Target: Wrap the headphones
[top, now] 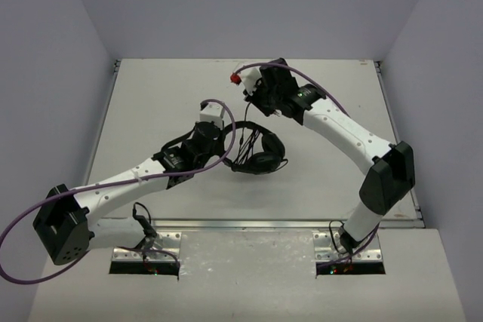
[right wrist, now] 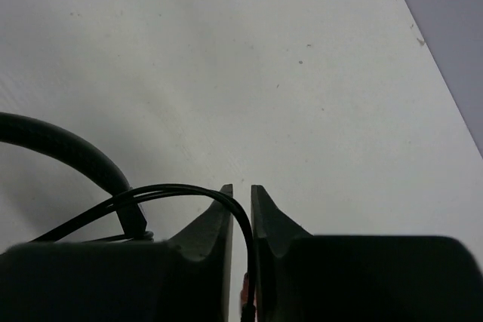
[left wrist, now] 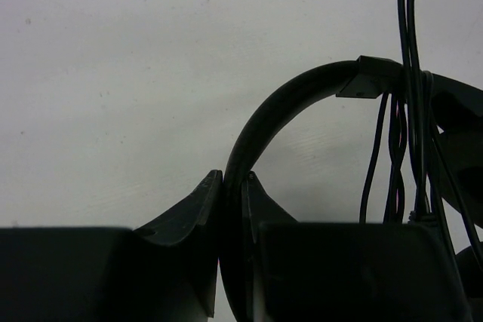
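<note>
**Left fingers [left wrist: 189, 213] on the headband [left wrist: 281, 103], right fingers [right wrist: 207, 228] on the cable [right wrist: 189, 190]**

You have two arms and two pairs of fingers in play, and one pair of headphones [top: 260, 157] between them.

Your left fingers are pinched shut on the headband. In the left wrist view the black arch rises from the narrow slot between the two tips and curves away toward 2 o'clock, ending at a small bracket. Several strands of thin cable hang across that bracket at 3 o'clock. They overlap, so you cannot count them exactly.

Your right fingers are closed on the cable. In the right wrist view one thin black line comes in from 9 o'clock, arches over the left tip and drops into the slit between the two tips. A reddish bit shows low in that slit. One stretch of the headband crosses the picture at 9 o'clock, apart from the tips.

From the top view the headphones sit near the middle of the surface [top: 151, 111]. You can count two earcups, one [top: 260, 162] at 6 o'clock of the other [top: 272, 142], touching or nearly so. Your left fingers reach them from 9 o'clock. Your right fingers are at about 12 o'clock of the earcups, clear of them, with the cable running down between. One red plug [top: 236, 78] shows just beside the right fingers, at 11 o'clock of the earcups. Whether it touches the surface you cannot tell.
</note>
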You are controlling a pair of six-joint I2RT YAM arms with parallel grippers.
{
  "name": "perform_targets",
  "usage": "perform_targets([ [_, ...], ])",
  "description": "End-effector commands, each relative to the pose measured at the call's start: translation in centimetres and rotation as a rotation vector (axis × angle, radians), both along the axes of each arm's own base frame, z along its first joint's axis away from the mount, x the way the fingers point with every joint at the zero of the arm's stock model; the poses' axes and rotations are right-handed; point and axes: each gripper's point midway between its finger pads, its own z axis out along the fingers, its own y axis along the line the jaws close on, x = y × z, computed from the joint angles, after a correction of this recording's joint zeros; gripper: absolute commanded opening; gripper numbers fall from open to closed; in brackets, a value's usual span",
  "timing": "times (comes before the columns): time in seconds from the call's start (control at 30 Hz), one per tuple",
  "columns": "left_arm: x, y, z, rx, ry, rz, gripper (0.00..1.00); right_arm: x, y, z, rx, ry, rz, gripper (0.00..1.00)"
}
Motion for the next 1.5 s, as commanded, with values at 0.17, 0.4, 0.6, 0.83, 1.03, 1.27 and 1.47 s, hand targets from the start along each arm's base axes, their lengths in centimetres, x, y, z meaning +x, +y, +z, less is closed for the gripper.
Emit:
perform_targets([
  [0.17, -1.1, -0.4, 1.9, -0.034, -0.003, -0.029, 0.0, 2.6, -3.3, 0.9, 0.141, -0.081, -0.13, 0.01],
  [0.4, -2.2, -0.6, 4.5, -0.1, -0.029, -0.067, 0.0, 2.7, -6.9, 1.1, 0.226, -0.112, -0.172, 0.01],
  [0.6, -2.2, -1.4, 8.4, -0.196, -0.104, -0.101, 0.0, 0.1, -4.0, 0.6, 0.392, -0.033, -0.028, 0.08],
  [0.83, -2.0, -3.0, 13.4, -0.323, -0.218, -0.174, 0.0, -2.3, -1.9, 1.5, 0.566, 0.015, 0.058, 0.11],
  [1.03, 0.7, -3.7, 16.7, -0.398, -0.296, -0.227, 0.0, -4.4, -1.2, 1.1, 0.728, 0.095, 0.076, 0.2],
  [1.27, 2.8, -5.6, 18.5, -0.443, -0.3, -0.331, 0.0, -5.6, -0.1, 1.6, 0.829, 0.134, 0.123, 0.35],
  [1.47, 4.7, -5.1, 18.4, -0.414, -0.307, -0.39, 0.0, -4.8, -1.8, 1.2, 0.897, 0.169, 0.068, 0.44],
])
